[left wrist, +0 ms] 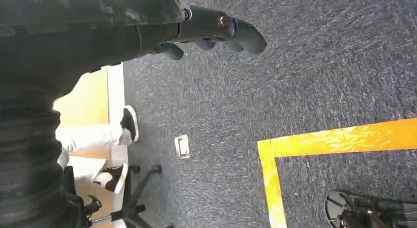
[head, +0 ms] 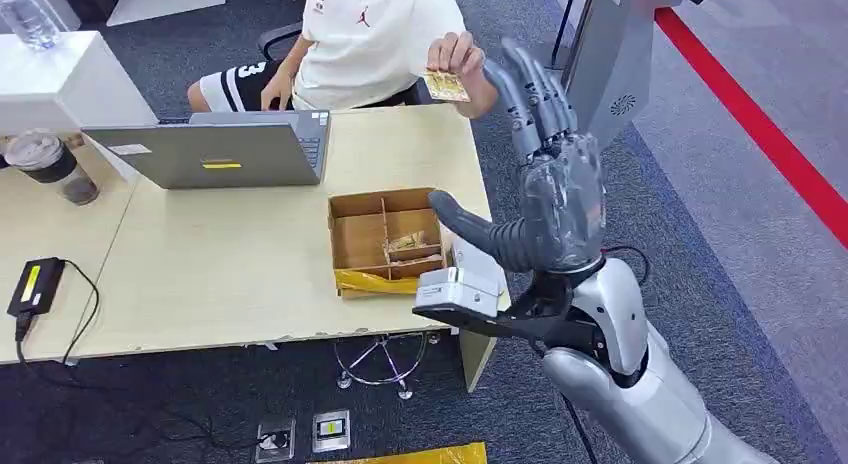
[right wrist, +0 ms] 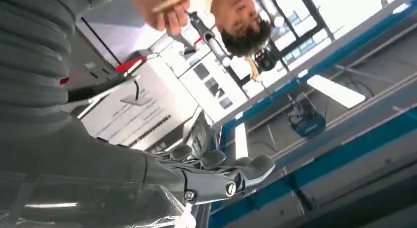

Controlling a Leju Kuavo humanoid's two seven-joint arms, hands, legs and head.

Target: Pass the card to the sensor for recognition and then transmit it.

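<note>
The right hand point(head: 553, 189) is raised with its fingers point(head: 530, 89) spread and straight, thumb stuck out sideways, grasping nothing. Just beside those fingertips, a person's hand point(head: 458, 56) pinches the card point(head: 446, 86), which sits apart from the robot's fingers and above the far right corner of the table point(head: 200, 264). The person in a white shirt point(head: 370, 34) sits behind the table. Near the table's right edge, a cardboard box point(head: 385, 239) with dividers holds a few small items, with a grey laptop point(head: 215, 149) to its left and a lidded cup point(head: 50, 164) at the table's far left. A black adapter point(head: 35, 284) lies on the table's near left part. The left hand point(left wrist: 216, 34) hangs over grey carpet with fingers open, holding nothing, near yellow floor tape point(left wrist: 334, 139).
</note>
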